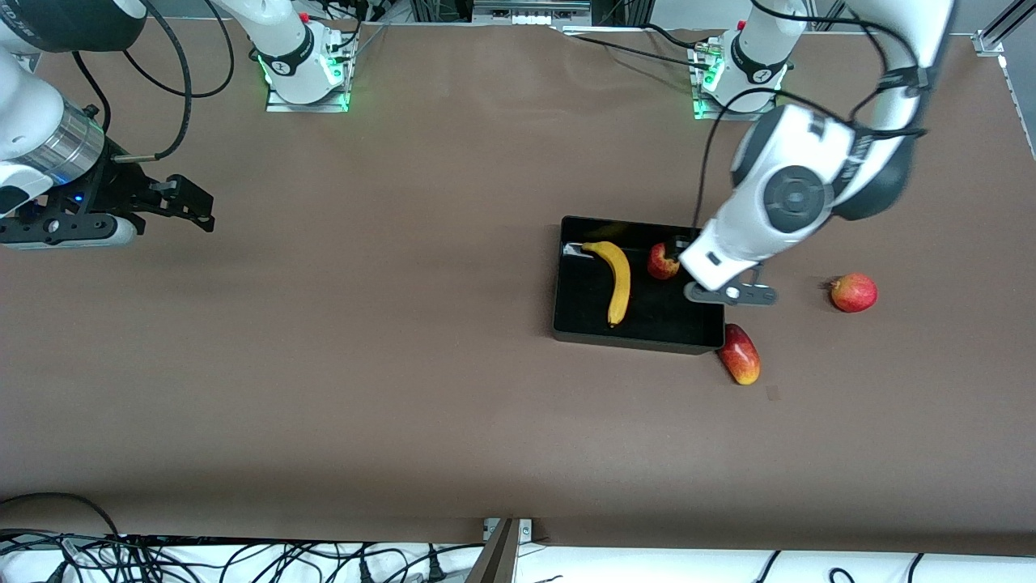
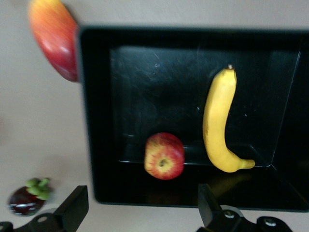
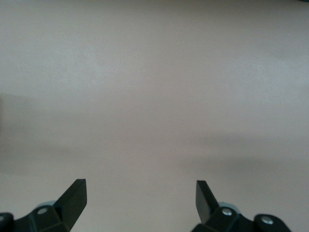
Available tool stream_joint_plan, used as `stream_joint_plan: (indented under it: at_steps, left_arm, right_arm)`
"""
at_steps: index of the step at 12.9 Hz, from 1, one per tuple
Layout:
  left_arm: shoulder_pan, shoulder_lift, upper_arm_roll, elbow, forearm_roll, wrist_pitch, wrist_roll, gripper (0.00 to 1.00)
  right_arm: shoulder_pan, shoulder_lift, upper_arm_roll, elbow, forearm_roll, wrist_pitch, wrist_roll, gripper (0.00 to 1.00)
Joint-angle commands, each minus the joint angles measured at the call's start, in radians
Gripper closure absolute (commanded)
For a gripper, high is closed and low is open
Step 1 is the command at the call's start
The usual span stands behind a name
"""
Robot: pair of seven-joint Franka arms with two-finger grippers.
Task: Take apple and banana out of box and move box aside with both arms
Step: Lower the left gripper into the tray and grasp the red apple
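Now my left claw (image 2: 140, 210), spread wide, hovers over the box (image 1: 566, 320) above the apple (image 1: 662, 262). I should drop straight, straddling its smooth round skin. The curved banana (image 1: 617, 281) lies beside it in the glossy tray. My right claw (image 1: 174, 202) waits spread over the desk (image 1: 364, 364).

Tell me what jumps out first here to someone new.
The black box holding the yellow banana and the apple, with the open left gripper over the apple's end. Two red fruits lie outside, toward the left arm's end. The right gripper waits open over bare table.
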Motion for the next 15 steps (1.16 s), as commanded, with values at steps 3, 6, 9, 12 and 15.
stream_joint_plan:
  at_steps: [3, 6, 9, 12, 15]
  left_arm:
    - [-0.057, -0.040, 0.003, -0.288, 0.115, 0.326, -0.098, 0.00]
    - [-0.053, -0.009, 0.003, -0.382, 0.117, 0.498, -0.098, 0.00]
    - [-0.053, 0.041, 0.003, -0.383, 0.117, 0.567, -0.099, 0.00]
    - [-0.053, 0.047, 0.003, -0.385, 0.117, 0.572, -0.099, 0.15]
    - [-0.051, 0.048, 0.003, -0.377, 0.117, 0.563, -0.099, 0.74]
  right_arm:
    - [-0.009, 0.003, 0.010, 0.011, -0.003, 0.001, 0.006, 0.00]
    - [-0.009, 0.003, 0.010, 0.011, -0.003, 0.001, 0.006, 0.00]
    - [-0.009, 0.003, 0.010, 0.011, -0.003, 0.001, 0.006, 0.00]
    - [-0.009, 0.003, 0.010, 0.011, -0.003, 0.001, 0.006, 0.00]
    - [-0.009, 0.003, 0.010, 0.011, -0.003, 0.001, 0.006, 0.00]
